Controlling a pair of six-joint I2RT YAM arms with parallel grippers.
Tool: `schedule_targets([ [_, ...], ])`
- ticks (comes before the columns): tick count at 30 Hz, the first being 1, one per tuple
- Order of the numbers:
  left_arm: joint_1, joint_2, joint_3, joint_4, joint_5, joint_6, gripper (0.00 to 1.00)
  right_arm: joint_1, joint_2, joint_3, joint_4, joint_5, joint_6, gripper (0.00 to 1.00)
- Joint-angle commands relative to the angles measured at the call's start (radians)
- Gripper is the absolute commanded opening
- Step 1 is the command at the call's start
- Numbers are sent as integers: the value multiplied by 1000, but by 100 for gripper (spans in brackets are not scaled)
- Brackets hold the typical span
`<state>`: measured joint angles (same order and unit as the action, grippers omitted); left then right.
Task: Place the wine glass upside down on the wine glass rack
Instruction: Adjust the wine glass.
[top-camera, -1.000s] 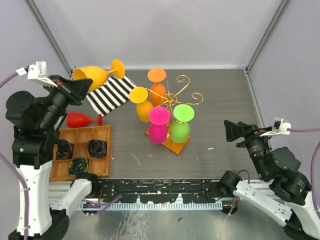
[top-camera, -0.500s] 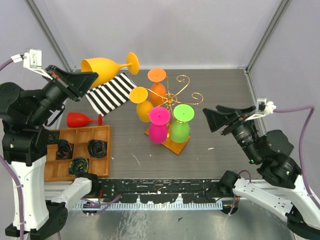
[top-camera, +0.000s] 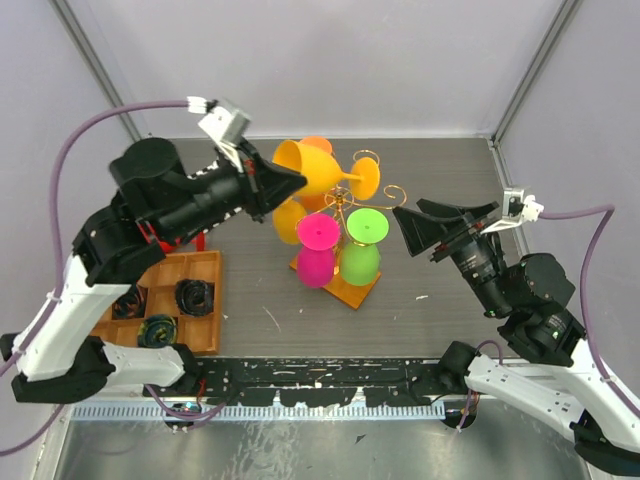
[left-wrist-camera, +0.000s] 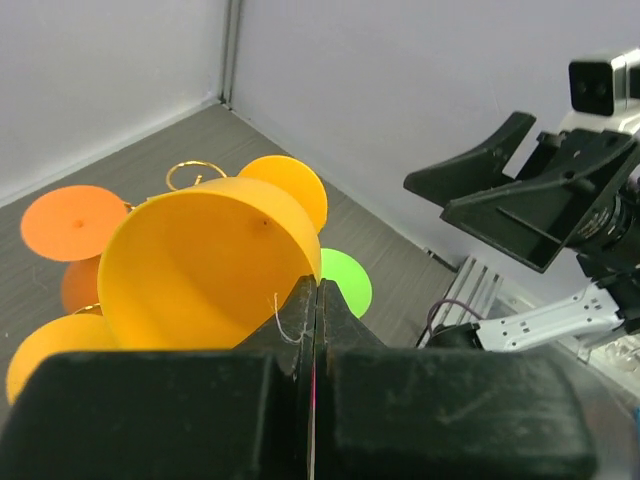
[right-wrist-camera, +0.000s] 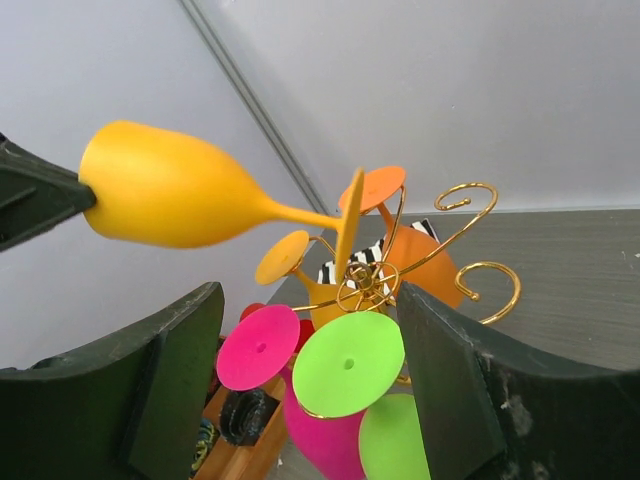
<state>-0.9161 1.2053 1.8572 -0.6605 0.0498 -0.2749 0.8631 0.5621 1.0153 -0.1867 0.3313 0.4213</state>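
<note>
1. The right wrist view shows the yellow-orange plastic wine glass (right-wrist-camera: 170, 187) lying horizontal, its foot near the top of the gold wire rack (right-wrist-camera: 363, 290).
2. The left gripper (left-wrist-camera: 312, 296) pinches its rim; the right gripper (right-wrist-camera: 312, 302) hovers, fingers spread.

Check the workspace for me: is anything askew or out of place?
Only the yellow wine glass stands out. The left gripper pinches its rim, and it lies sideways in the air above the wine glass rack, foot toward the gold arms, not upside down.

Pale lilac-grey walls (top-camera: 320, 60), slim metal frame posts (top-camera: 100, 75) in the back corners, dark grey wood-grain worktop (top-camera: 420, 170), metal rail (top-camera: 320, 372) along near edge
</note>
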Motion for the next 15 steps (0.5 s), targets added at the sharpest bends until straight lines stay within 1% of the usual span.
schedule_targets([
  [1,-125,20,40,59,-206,108,0,2,-17,-1,69,36,2,75],
  [4,-187,55,65,67,-236,127,0,2,-33,-11,65,61,2,74],
  [7,-252,102,77,75,-283,159,0,2,-37,-11,62,73,2,70],
  [10,-292,115,92,83,-299,168,0,2,-33,-5,42,109,2,65],
  [15,-351,133,120,85,-309,176,0,2,-23,1,21,156,3,60],
])
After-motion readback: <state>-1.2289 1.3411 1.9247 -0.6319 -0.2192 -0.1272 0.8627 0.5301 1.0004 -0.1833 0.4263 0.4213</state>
